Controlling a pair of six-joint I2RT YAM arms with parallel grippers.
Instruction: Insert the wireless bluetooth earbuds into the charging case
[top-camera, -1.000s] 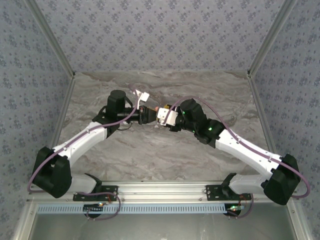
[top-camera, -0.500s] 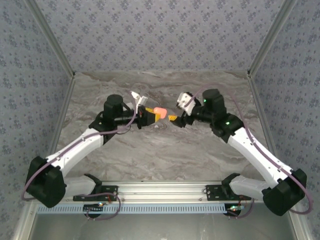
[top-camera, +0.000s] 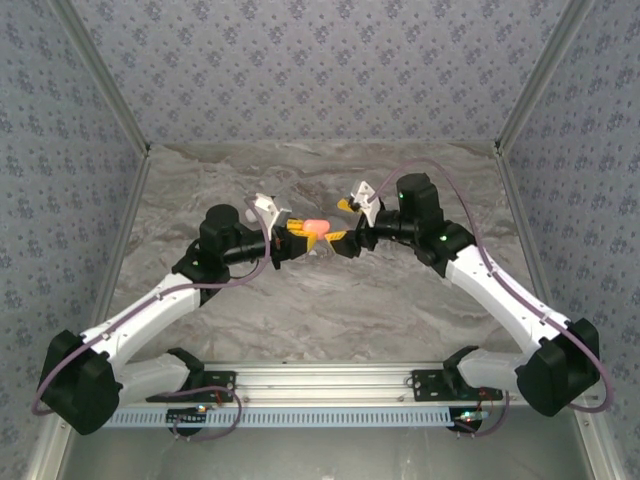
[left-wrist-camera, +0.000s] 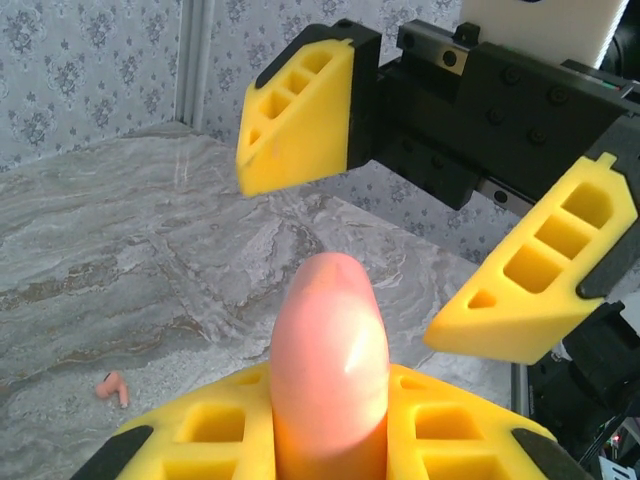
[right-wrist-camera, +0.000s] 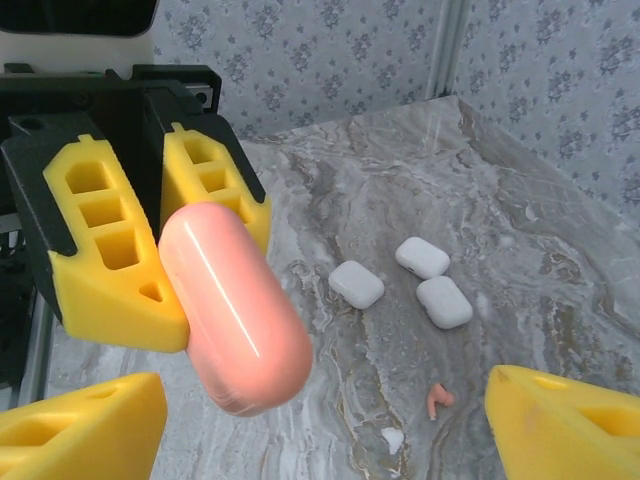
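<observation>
Up over the middle of the marbled grey table (right-wrist-camera: 520, 230), the two arms meet nose to nose. The left fingers (left-wrist-camera: 210, 430), blocky yellow plastic with cut-out cells, are clamped tight on a glossy salmon-pink charging case (left-wrist-camera: 330, 360). It is pill-shaped, smooth and rounded at the tip, and it sticks out towards the other arm. The right fingers (left-wrist-camera: 300, 115), the same yellow plastic, are spread wide with nothing in them. One sits on each side of the case's free end, and neither touches it.

Down on the table lies a tiny pink stemmed earbud (right-wrist-camera: 438, 398), an L-shaped thing with a small bulb and a short stalk, in much the same salmon shade as the case. It rests on its side, well below the held case and apart from both sets of fingers. Just beside it is a tiny white piece (right-wrist-camera: 392, 438) (too small to tell what it is). A little beyond are three white rounded charging cases (right-wrist-camera: 356, 284), lying flat in a loose cluster, two close together and the third slightly apart.
</observation>
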